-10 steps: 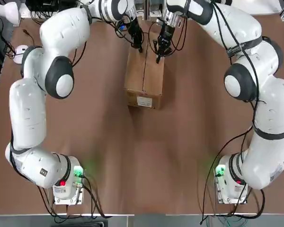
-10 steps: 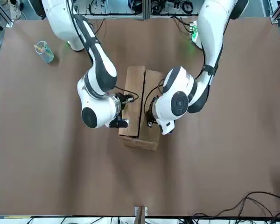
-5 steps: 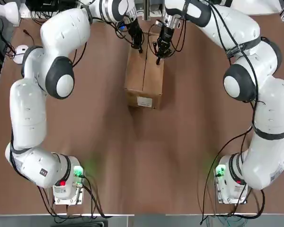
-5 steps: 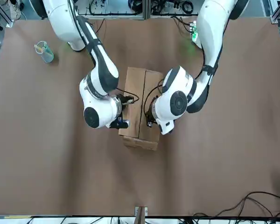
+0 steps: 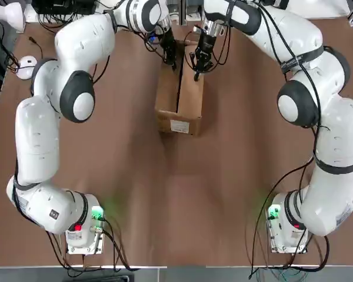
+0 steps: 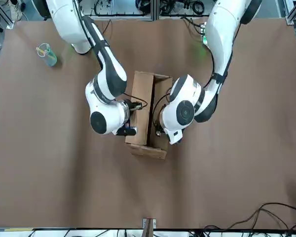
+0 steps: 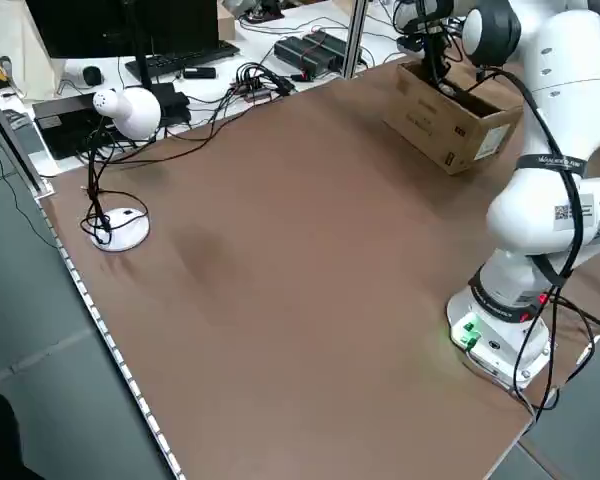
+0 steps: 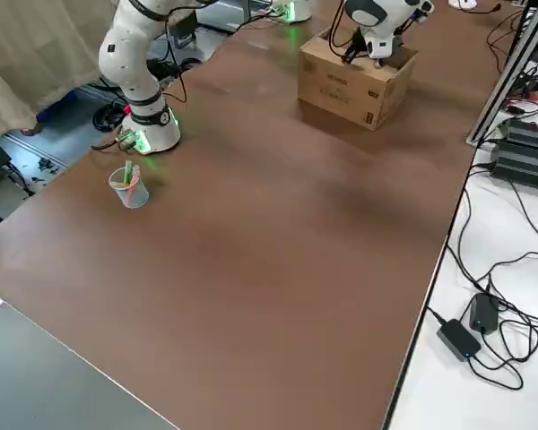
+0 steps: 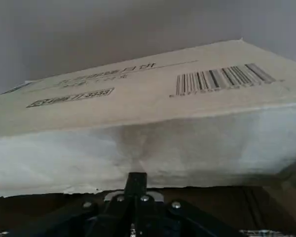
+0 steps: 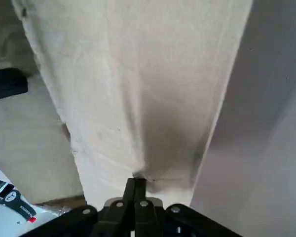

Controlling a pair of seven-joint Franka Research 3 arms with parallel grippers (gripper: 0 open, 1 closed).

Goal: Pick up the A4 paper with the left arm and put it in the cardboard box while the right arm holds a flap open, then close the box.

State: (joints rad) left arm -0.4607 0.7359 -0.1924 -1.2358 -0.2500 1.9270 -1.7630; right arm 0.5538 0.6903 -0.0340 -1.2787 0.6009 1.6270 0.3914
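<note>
The left gripper (image 9: 136, 183), its fingers pressed together, is hovering at the cardboard box's (image 5: 180, 97) left long side; the right gripper (image 10: 136, 187), also shut, is resting its tips near the right flap (image 10: 143, 98). The box is sitting on the brown worktop (image 5: 165, 200), a cup of pens (image 8: 129, 185) standing well apart, a monitor (image 7: 130, 25) beyond. Both arms are reaching forward and bending inward.
</note>
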